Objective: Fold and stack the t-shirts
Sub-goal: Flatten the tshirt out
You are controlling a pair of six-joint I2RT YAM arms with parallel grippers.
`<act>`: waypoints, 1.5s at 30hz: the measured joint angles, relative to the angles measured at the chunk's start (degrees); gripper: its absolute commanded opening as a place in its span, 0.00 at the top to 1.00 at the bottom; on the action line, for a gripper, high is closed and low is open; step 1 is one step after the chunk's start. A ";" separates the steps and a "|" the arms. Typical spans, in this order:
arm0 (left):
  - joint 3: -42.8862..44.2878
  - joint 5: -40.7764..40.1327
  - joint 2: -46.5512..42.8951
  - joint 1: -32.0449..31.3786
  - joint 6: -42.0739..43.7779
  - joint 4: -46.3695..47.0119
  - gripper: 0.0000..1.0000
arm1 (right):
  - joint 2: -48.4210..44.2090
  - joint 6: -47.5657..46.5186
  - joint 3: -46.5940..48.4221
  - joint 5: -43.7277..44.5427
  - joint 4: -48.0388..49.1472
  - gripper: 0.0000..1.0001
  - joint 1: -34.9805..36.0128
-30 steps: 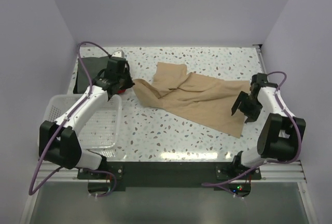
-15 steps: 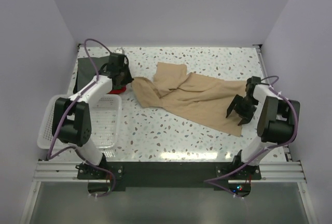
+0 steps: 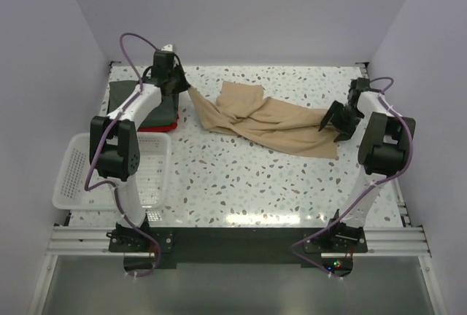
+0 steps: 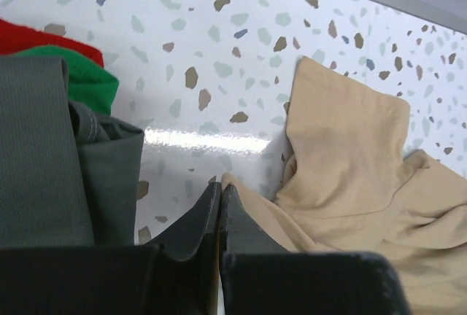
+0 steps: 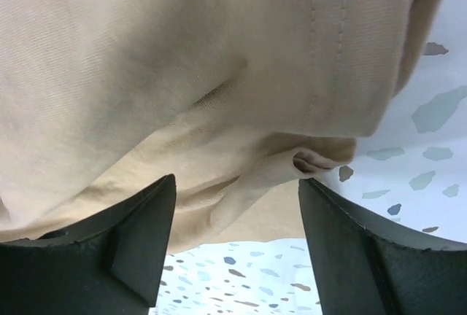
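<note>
Lower left of the overhead view: white plastic mesh basket (image 3: pixel 109 173) on the speckled white terrazzo tabletop (image 3: pixel 241 176). Upper left: folded dark grey-green cloth t-shirt (image 3: pixel 125 100) lying on a red cloth t-shirt (image 3: pixel 157 127), the red showing only as a thin edge. In the left wrist view, a strip of bright green cloth (image 4: pixel 82 74) between the two. Just right of that stack: left gripper (image 3: pixel 182 87), jaws closed on the left corner of the plain tan cloth t-shirt (image 3: pixel 270 122), cloth pinched at the fingertips (image 4: pixel 197 220). Across the upper middle: tan shirt lying rumpled, drawn out from left to right. At its right edge, right of centre: right gripper (image 3: pixel 340 119), jaws wide apart, gripping nothing, tan fabric bunched just beyond the two fingers (image 5: pixel 139 242) in the right wrist view
</note>
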 measured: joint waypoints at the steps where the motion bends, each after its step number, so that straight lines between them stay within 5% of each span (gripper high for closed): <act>1: 0.94 0.44 0.33 0.09 -0.02 0.04 1.00 | -0.02 -0.22 0.50 0.00 -0.17 0.28 0.00; 18: -4.87 5.70 -2.89 0.22 -1.14 2.14 1.00 | -17.68 -0.87 -22.14 1.79 -0.59 0.31 -0.02; 45: -6.71 5.99 -5.51 0.22 -1.07 2.05 1.00 | -20.24 -0.74 -30.05 7.13 1.31 0.69 -0.17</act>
